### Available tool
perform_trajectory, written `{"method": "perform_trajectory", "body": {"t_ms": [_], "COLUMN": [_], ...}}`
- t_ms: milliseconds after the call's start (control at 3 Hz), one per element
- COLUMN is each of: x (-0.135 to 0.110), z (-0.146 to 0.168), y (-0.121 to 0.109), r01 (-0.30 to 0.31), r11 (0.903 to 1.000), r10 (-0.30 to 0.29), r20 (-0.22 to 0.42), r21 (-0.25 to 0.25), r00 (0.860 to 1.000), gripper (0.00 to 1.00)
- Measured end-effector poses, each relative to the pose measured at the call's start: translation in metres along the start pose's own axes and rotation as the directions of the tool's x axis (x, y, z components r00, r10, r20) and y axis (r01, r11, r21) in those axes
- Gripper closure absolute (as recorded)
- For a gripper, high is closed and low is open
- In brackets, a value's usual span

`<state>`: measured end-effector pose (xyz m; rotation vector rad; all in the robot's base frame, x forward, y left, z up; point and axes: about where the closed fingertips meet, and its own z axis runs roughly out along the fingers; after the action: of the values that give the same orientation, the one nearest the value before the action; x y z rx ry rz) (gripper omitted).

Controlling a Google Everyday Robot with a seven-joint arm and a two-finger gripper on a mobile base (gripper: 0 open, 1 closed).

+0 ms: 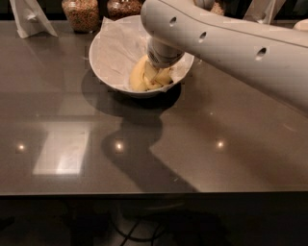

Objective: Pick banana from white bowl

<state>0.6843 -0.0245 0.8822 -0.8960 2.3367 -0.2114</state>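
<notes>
The dark grey glossy desk (144, 158) is spreading out in front of the tool (155, 73). It is mirroring a pale rectangle of light and three small lamp spots, and it is carrying the arm's broad shadow. Behind the tool, at the desk's far edge, glass jars of grains (82, 13) are standing with their tops cut off by the frame. Far off to the tool's left a white folded paper thing (30, 17) is sitting, also cut off. Below the near edge the room is lying in darkness, with only some cables (139, 230) faintly showing.

The tool is reaching down into the white bowl (103, 72), which is lined with crinkled paper (118, 48). It is touching the banana (139, 79) lying in the bowl's near right part. The thick white arm (231, 43) is covering the tool's upper part and the bowl's right rim, so I cannot tell whether the tool is open or gripping.
</notes>
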Motion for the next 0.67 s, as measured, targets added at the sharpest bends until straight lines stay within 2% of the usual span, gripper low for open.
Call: {"method": "perform_trajectory", "body": {"t_ms": [667], "x": [0.0007], "z": [0.0027], "y": [0.0073], "r01": [0.009], "r11": [0.9999], "r10": [-0.009], "r20": [-0.012], "r21": [-0.01], "r00": [1.0], "gripper": [0.66]}}
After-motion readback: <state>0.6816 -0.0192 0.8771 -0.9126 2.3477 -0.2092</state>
